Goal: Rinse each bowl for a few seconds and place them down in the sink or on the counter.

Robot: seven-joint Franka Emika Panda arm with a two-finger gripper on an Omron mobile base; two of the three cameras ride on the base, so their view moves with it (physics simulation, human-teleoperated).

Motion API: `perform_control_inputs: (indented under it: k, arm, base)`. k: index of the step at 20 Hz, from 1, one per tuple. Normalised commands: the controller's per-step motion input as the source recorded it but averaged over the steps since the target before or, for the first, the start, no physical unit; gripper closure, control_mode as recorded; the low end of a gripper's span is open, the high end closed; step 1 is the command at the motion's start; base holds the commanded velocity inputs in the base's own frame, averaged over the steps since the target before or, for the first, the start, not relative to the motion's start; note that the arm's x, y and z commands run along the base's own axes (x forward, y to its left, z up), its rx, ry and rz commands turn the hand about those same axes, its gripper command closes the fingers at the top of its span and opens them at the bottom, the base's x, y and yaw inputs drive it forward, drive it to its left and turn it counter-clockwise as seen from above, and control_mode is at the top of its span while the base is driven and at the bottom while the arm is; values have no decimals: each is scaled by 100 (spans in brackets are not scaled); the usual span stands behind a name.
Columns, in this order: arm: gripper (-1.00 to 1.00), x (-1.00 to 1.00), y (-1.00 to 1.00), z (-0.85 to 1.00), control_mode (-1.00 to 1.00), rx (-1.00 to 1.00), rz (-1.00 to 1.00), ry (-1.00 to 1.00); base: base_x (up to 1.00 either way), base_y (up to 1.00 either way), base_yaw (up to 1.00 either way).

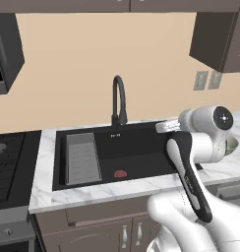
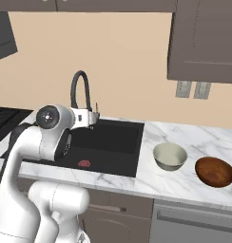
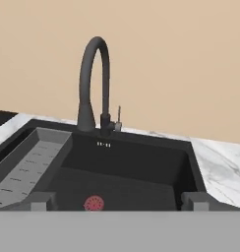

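Two bowls rest on the white marble counter (image 2: 194, 137) to the right of the sink. The pale cream-grey bowl (image 2: 169, 156) is nearer the basin and the reddish-brown bowl (image 2: 214, 171) lies farther right. The black sink (image 2: 113, 142) has a red drain (image 3: 94, 202), a grey ribbed tray (image 1: 82, 158) on its left side and a tall black gooseneck faucet (image 3: 95, 83). My gripper (image 3: 119, 201) hangs above the front of the basin and points at the faucet. It is open, its fingertips (image 3: 43, 199) wide apart with nothing between them. No water shows at the spout.
A black stovetop (image 1: 9, 162) lies left of the sink. Dark wall cabinets (image 2: 203, 42) hang above the bowls, with two wall outlets (image 2: 191, 89) below them. Brown-grey cabinet doors (image 1: 102, 229) run under the counter's front edge.
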Motion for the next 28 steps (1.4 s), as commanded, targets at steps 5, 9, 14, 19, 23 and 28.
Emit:
perform_control_inputs:
  k: [5, 9, 14, 19, 23, 28]
  arm:
    - [-100, 3, -11, -1, -100, 0, 9, -10]
    - [-100, 10, -5, -4, -100, 0, 9, -12]
    - [-100, 28, -6, -13, -100, 0, 4, -9]
    - [-100, 30, -3, -12, -100, 0, 2, -9]
    - [-100, 36, -1, -12, -100, 0, 4, -5]
    - [-100, 36, 0, -8, -100, 2, 4, 0]
  base:
    - [0, 0, 0]
    - [0, 0, 0]
    - [0, 0, 0]
    - [0, 0, 0]
    - [0, 0, 0]
    - [0, 0, 0]
